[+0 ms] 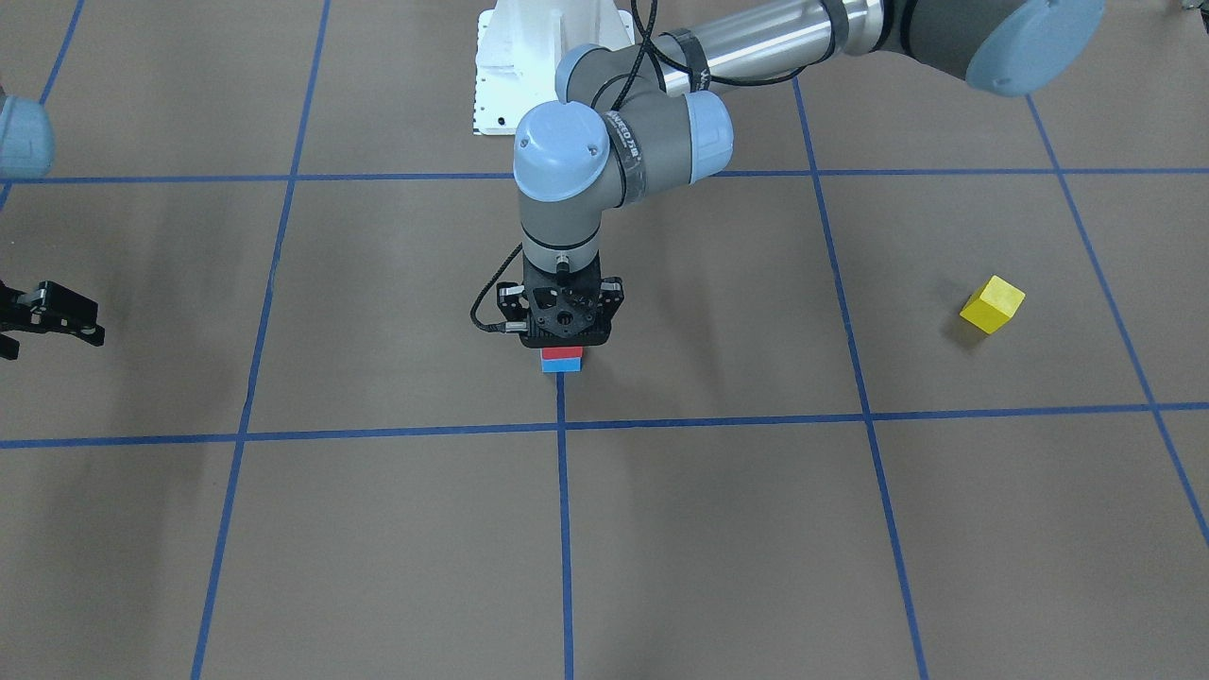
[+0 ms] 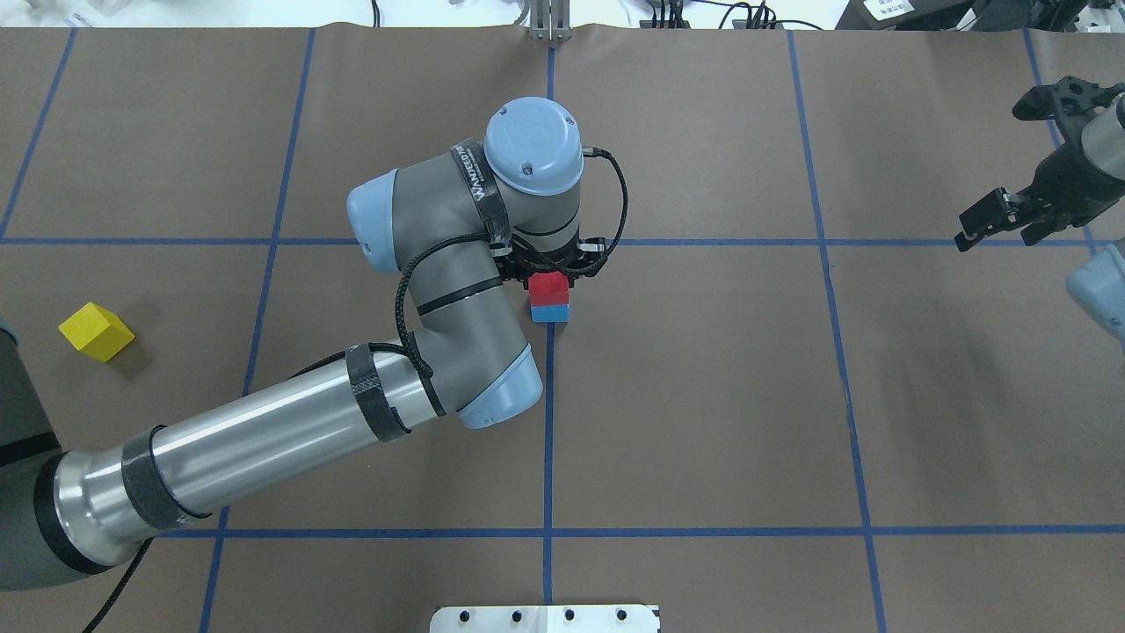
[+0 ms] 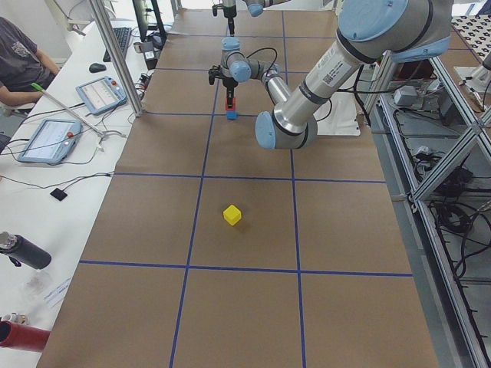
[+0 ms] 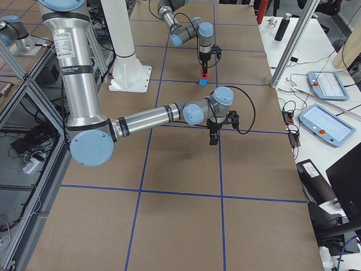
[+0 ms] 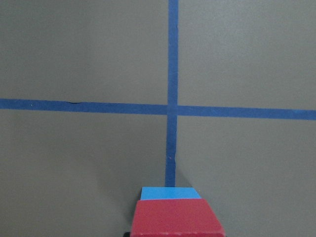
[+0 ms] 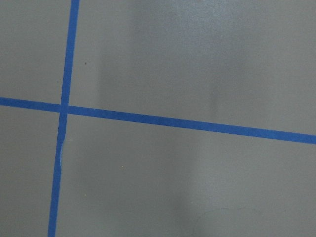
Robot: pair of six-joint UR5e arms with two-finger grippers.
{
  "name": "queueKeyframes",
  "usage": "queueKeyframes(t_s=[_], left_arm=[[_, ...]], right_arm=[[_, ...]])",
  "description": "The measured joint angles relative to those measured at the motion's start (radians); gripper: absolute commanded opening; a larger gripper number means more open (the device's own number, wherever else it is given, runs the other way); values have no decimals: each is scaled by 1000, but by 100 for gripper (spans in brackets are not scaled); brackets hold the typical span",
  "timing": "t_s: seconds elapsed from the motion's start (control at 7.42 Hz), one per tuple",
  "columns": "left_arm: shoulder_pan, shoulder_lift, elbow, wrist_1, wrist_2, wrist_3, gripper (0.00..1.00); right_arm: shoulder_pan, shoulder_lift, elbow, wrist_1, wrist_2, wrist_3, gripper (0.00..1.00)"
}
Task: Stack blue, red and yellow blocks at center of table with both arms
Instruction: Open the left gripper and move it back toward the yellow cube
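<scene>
A red block (image 2: 548, 286) sits on a blue block (image 2: 549, 313) at the table's center, beside a blue tape crossing. The stack also shows in the front view, red (image 1: 561, 353) over blue (image 1: 561, 365), and at the bottom of the left wrist view (image 5: 176, 218). My left gripper (image 2: 549, 280) points straight down over the stack, its fingers at the red block's sides, shut on it. A yellow block (image 2: 97, 331) lies alone far on my left side, tilted to the grid (image 1: 992, 304). My right gripper (image 2: 997, 224) hangs open and empty far to the right.
Brown paper covers the table, with a blue tape grid (image 1: 561, 425). The robot's white base plate (image 2: 545, 618) is at the near edge. Operator tablets and cables (image 3: 50, 138) lie on a side bench beyond the far table edge.
</scene>
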Motion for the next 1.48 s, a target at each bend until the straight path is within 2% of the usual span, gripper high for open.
queueKeyframes(t_s=[0.67,0.94,1.08,1.21,1.48], left_arm=[[0,-5,-4,2,0,0,99],[-14,6,-67,39,-9,9,99],[-35,50,-158,94,-25,48,99],[-66,144,-290,142,-54,111,99],[-151,446,-559,151,-112,245,100]], right_arm=[[0,1,0,0,0,0,100],[0,1,0,0,-1,0,100],[0,1,0,0,-1,0,100],[0,1,0,0,-1,0,100],[1,1,3,0,-2,0,100]])
